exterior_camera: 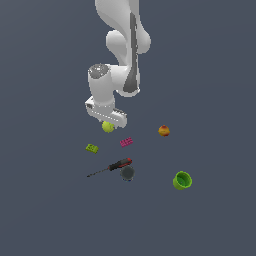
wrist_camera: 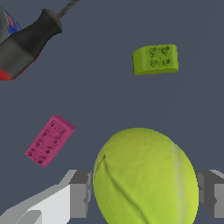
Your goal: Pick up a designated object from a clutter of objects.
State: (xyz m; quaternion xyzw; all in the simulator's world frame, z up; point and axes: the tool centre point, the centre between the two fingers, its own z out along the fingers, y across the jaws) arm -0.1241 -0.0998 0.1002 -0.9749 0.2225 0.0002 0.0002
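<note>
Straddling the tennis ball [wrist_camera: 146, 179], gripper [exterior_camera: 107, 121] spread wide, one finger [wrist_camera: 80, 194] just beside each flank of the ball, seemingly not yet pinching; lowered over it near the surface, probably to close around its widest part. Lay apart from the rest of the clutter: green brick [exterior_camera: 92, 148], pink brick [exterior_camera: 126, 142], then screwdriver [exterior_camera: 111, 167] and dark-topped can [exterior_camera: 127, 173]; farther off, green cup [exterior_camera: 182, 180] and red-yellow fruit [exterior_camera: 164, 131]

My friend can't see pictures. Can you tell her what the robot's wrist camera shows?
A round yellow-green tennis ball with a pale seam fills the foreground, sitting between the two grey fingers of the end effector. Beyond it on the dark grey floor lie a magenta studded brick, a green studded brick and a red-black screwdriver.
</note>
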